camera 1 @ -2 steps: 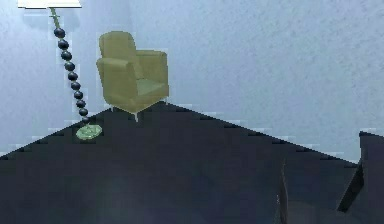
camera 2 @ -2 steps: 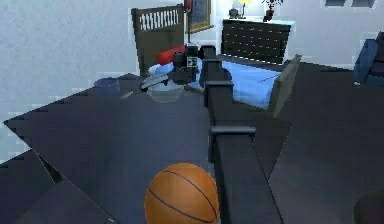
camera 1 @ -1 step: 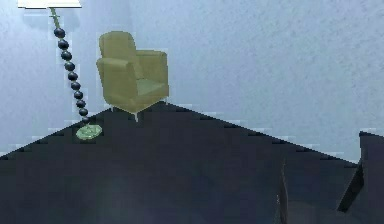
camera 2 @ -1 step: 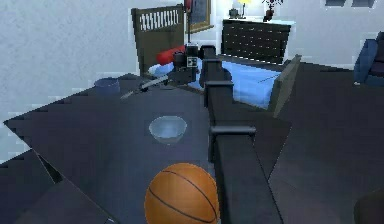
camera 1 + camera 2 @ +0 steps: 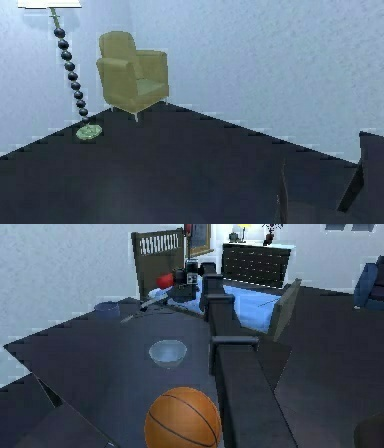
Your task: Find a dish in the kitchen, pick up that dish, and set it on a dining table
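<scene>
the likeliest dish is a pale grey-blue bowl (image 5: 167,352), upright near the middle of the dark desk (image 5: 70,349), just left of the arm (image 5: 232,374) in the arm side view. it looks stiff, light and smooth-glazed, so it is probably slippery and likely to chip if knocked. the rim seems the best place to take hold, one finger inside the wall and one outside, since the round body offers little else. its hollow appears empty. a darker, shallower dish (image 5: 107,309) sits farther out on the desk; what it carries cannot be made out. a basketball (image 5: 183,419) rests near the bowl and could roll if bumped. the end effector (image 5: 176,290) is beyond the bowl, amid red and dark clutter at the desk's far edge, so its state, and whether it holds anything, cannot be told. the forward view has an olive armchair (image 5: 132,72) and a beaded floor lamp (image 5: 70,70).
</scene>
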